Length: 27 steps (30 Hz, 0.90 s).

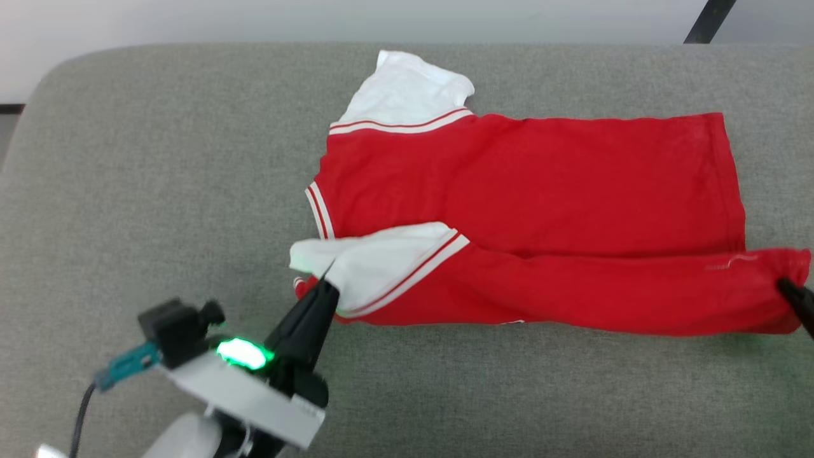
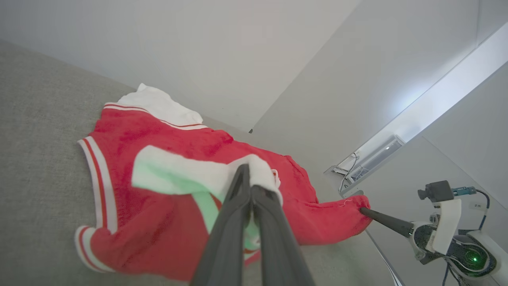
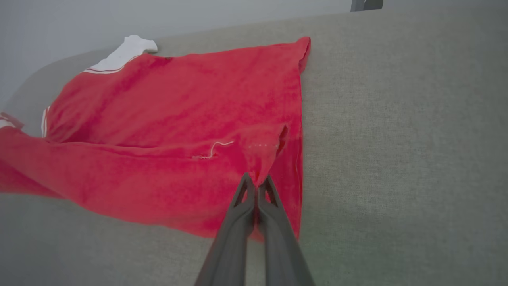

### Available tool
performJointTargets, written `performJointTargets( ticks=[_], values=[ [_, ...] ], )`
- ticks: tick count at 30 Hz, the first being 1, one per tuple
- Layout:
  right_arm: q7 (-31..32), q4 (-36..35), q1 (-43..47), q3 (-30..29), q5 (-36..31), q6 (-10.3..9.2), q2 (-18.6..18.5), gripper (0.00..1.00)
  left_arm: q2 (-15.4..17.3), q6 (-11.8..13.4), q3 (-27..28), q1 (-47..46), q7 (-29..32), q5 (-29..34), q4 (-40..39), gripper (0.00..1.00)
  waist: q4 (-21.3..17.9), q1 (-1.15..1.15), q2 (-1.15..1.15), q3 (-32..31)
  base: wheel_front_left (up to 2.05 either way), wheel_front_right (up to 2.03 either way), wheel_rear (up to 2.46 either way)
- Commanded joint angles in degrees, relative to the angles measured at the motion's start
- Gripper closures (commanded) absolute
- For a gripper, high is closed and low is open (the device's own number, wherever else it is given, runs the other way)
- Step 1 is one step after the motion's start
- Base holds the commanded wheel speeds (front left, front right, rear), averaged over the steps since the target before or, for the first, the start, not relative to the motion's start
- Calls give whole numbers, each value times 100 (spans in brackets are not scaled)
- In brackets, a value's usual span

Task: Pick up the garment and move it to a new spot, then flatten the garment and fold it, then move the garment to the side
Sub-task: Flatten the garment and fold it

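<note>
The garment (image 1: 528, 184) is a red jersey with white sleeves and striped trim, spread across the grey surface with its near long edge lifted and folded over. My left gripper (image 1: 329, 280) is shut on the garment at its near white sleeve (image 1: 375, 261), by the shoulder. In the left wrist view the closed fingers (image 2: 250, 206) pinch that white sleeve (image 2: 178, 171). My right gripper (image 1: 783, 284) is shut on the garment's near hem corner at the right. The right wrist view shows red cloth (image 3: 178, 119) pinched between its tips (image 3: 257, 183). No lettering shows on the upturned side.
The grey fabric surface (image 1: 159, 178) stretches wide to the left and in front of the garment. Its rounded far edge meets a pale wall. A dark slanted bar (image 1: 709, 20) stands at the far right beyond the edge.
</note>
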Motion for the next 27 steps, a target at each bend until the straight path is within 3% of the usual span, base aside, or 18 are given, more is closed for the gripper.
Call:
performJointTargets(
  ticks=[1,8,24,26,27],
  values=[
    [10,115,-182,15,47,-9,-9,100,-85,-60,-13,-195,-2,-29,185,100,-2,0,0,53,0,0,0],
    [-135,859,-743,243,121,-9,-137,100,-410,-173,-130,-976,-88,44,1298,100,-18,0,0,349,0,0,0],
    [-817,1809,-1257,1166,387,-9,-446,100,-507,-137,-587,-1761,-138,861,3172,100,-38,0,0,894,0,0,0],
    [-895,1874,-1301,1247,411,-9,-468,100,-504,-124,-620,-1814,-181,954,3275,86,-34,0,0,883,0,0,0],
    [-953,1888,-1330,1293,410,-9,-477,100,-502,-126,-606,-1830,-199,967,3310,71,-33,0,0,861,0,0,0]
  ],
)
